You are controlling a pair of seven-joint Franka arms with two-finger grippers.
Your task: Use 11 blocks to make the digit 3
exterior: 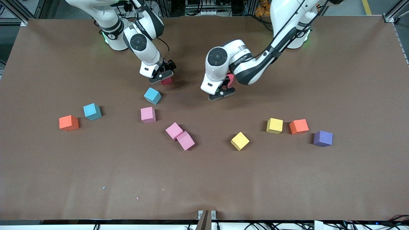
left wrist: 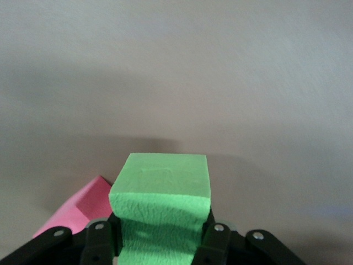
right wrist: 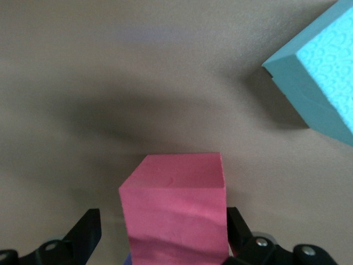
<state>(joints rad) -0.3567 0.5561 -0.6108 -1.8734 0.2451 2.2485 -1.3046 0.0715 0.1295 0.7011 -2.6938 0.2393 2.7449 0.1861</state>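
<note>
Currently the left gripper (left wrist: 160, 243) is pinched on a green matte foam cube (left wrist: 161, 212) near the table's middle — the cube's sides dent inward where the fingers (left wrist: 99, 240) press, so the foam is soft and squashes under grip. A red foam cube (left wrist: 83, 207) sits just beside it on the brown tabletop (exterior: 204, 179).

The right gripper (right wrist: 162, 234), toward the right arm's end, stands spread around another red foam cube (right wrist: 174, 212), fingers either side, apart from its faces; not gripped. A light blue foam cube (exterior: 152, 95) lies near it, nearer the front camera.

The other blocks are scattered, no digit shape yet: another light blue cube (exterior: 92, 111) beside an orange cube (exterior: 68, 123), three pink cubes (exterior: 148, 115) with two touching, two yellow cubes (exterior: 274, 125), a second orange cube (exterior: 298, 126) and a purple cube (exterior: 322, 138).

Handling, by judgement: light, matte so not slippery, not fragile — take each by two opposite flat faces, centred, with a gentle squeeze so it keeps square for placing.
</note>
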